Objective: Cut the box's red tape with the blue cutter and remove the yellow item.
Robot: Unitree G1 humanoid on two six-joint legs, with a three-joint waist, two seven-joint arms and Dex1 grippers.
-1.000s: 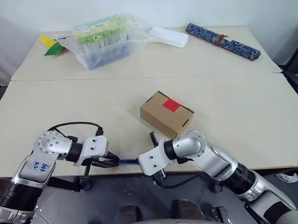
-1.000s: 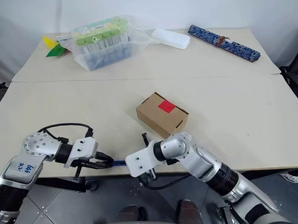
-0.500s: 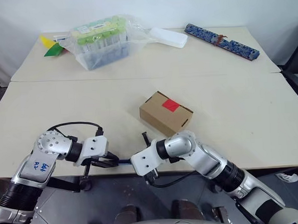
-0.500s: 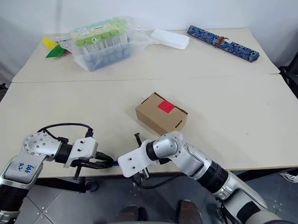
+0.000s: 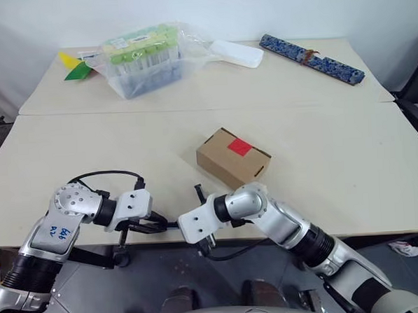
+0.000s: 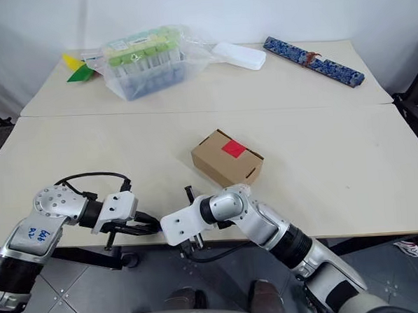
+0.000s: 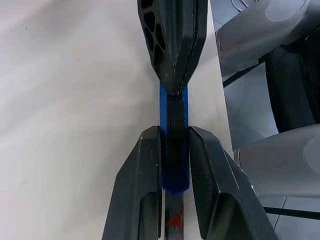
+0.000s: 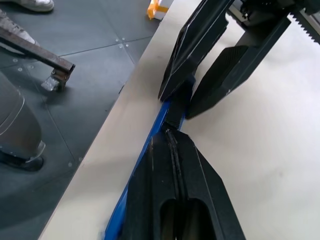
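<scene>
The blue cutter [image 7: 174, 167] lies along the table's front edge, with my left gripper [image 7: 174, 135] shut on its sides. My right gripper [image 7: 174, 90] is shut and comes from the opposite side. Its closed tip rests on the cutter's dark strip just ahead of the left fingers [image 8: 192, 65]. In the eye views both grippers meet at the front edge [image 5: 167, 227]. The box [image 5: 233, 157] sits behind them mid-table, flaps closed, with the red tape [image 5: 241, 147] on top. The yellow item is at the back left.
At the back stand a clear tub of green-capped tubes [image 5: 142, 58], a white case [image 5: 236, 52], a long blue-patterned case [image 5: 312, 57] and yellow-green paper triangles [image 5: 73, 64]. The floor drops off right beside the cutter.
My right gripper has slid left along the front edge, covering the stretch of cutter that showed between the two grippers. The left gripper has stayed put.
</scene>
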